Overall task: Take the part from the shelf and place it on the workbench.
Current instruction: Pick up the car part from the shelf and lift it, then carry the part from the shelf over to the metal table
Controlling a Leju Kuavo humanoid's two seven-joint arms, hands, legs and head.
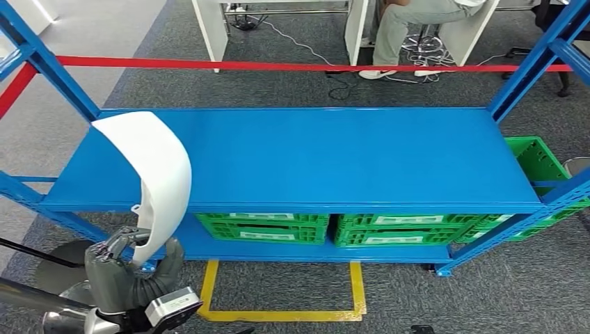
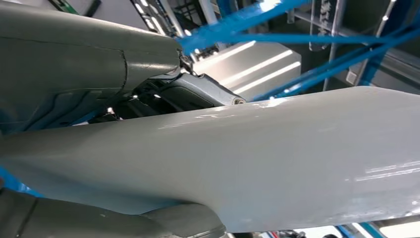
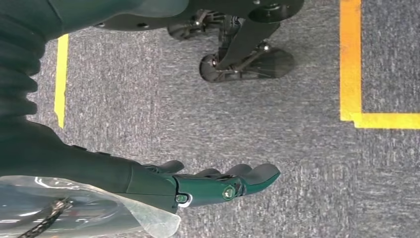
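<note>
Grey and ribbed at the wrist, the left hand (image 1: 124,259) sits low at the left of the head view, and its fingers are clasped on the lower end of the white part (image 1: 156,177). The part is a long curved shell of smooth plastic. From the hand it rises up and away from the robot, then bends over toward the left, so its long axis runs roughly upright and its far end hangs over the left end of the blue shelf (image 1: 334,160). I judge that this end is lifted off the shelf board, but the head view alone cannot prove it. In the left wrist view the part (image 2: 277,158) passes close across the camera, with the grey thumb (image 2: 198,94) lying against its lower edge.

So the part lies straight ahead of the left hand, already in its grip, and well apart from the other arm. The right hand (image 3: 208,186) hangs beside the body above the grey carpet (image 3: 297,148), fingers stretched out and apart, holding nothing.

White desks appear at the top of the head view, but whether one of them is the goal is not clear, so I cannot say in which direction the part must travel. For the coming move the important thing is probably the tall free end: when the robot turns, it may swing near the blue upright posts (image 1: 42,62) of the shelf.

Green crates (image 1: 263,228) stand on the lower board, and a person sits beyond the red tape (image 1: 278,66).
</note>
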